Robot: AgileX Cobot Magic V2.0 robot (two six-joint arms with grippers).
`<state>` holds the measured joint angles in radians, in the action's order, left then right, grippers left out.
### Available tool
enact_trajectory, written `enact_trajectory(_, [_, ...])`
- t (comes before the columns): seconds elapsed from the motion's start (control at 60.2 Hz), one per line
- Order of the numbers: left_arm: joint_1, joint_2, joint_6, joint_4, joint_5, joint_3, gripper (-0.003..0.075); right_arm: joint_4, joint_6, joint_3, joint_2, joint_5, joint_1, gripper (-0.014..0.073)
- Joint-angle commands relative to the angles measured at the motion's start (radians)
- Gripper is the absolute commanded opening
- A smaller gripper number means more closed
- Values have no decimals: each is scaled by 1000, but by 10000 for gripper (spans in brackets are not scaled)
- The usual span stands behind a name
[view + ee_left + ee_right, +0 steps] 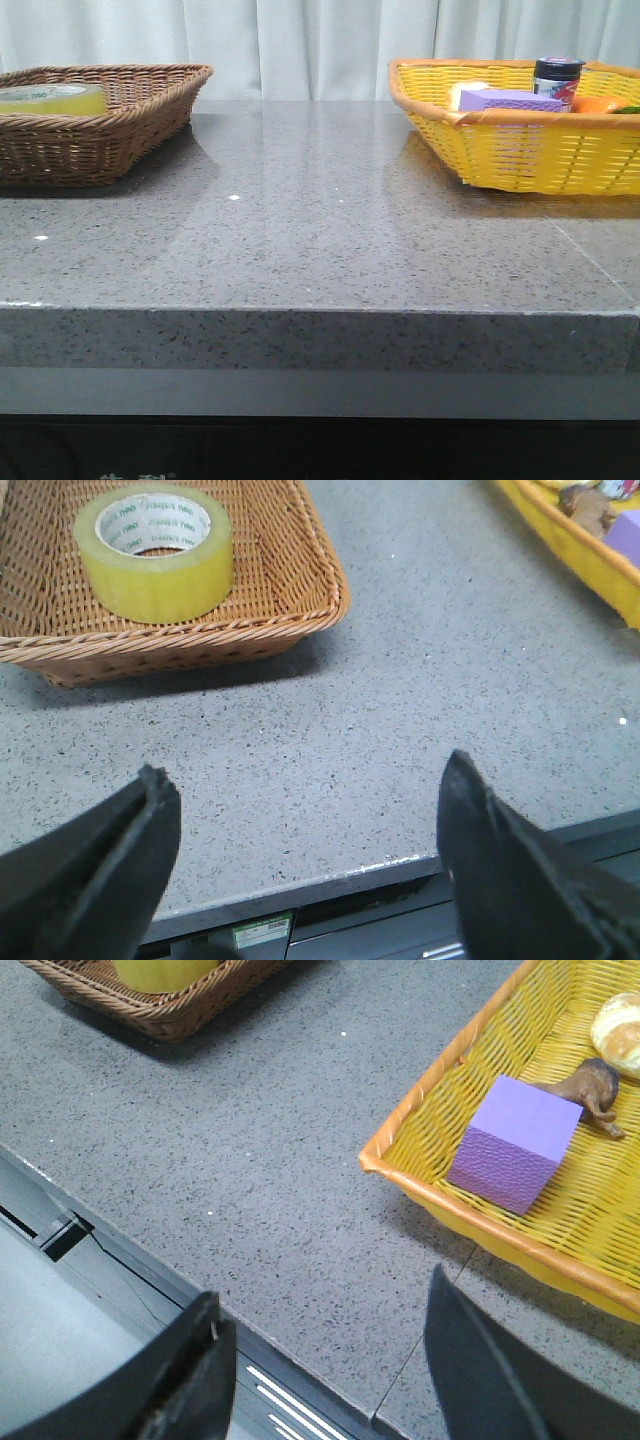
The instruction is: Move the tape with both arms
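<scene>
Both grippers, left [300,810] and right [325,1360], are held spread and empty over the table [320,250] edge, ready for reaching, while tape [155,552] is kept flat in the brown basket [300,590].

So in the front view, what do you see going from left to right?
Tape in the brown basket → bare table → yellow basket holding the purple block, then the dark-lidded jar.

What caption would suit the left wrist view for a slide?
Open left gripper above the table, facing the yellow tape lying in the brown basket.
</scene>
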<state>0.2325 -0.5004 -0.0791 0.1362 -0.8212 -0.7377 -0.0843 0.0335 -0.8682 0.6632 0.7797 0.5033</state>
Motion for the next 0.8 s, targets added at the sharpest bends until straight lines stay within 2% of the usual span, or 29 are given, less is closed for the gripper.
enact_trajectory(0.0, [7, 37, 7, 19, 90, -1, 533, -5, 0, -21, -3, -59, -5, 445])
enact_trajectory(0.116, [7, 62, 7, 19, 93, 11, 530, -5, 0, -21, -3, -56, -5, 445])
enact_trajectory(0.199, [7, 62, 7, 19, 95, 11, 492, -5, 0, -21, -3, -56, -5, 419])
enact_trajectory(0.282, [7, 62, 7, 19, 107, 11, 414, -5, 0, -21, -3, -53, -5, 333])
enact_trajectory(0.448, [7, 62, 7, 19, 130, 11, 207, -5, 0, -21, -3, -49, -5, 91])
enact_trajectory(0.598, [7, 62, 7, 19, 134, 11, 39, -5, 0, -21, -3, -41, -5, -67])
enact_trajectory(0.664, [7, 62, 7, 19, 134, 11, -15, -5, 0, -21, -3, -41, -5, -64])
enact_trajectory(0.781, [7, 62, 7, 19, 127, 11, -20, -5, 0, -21, -3, -45, -5, -67])
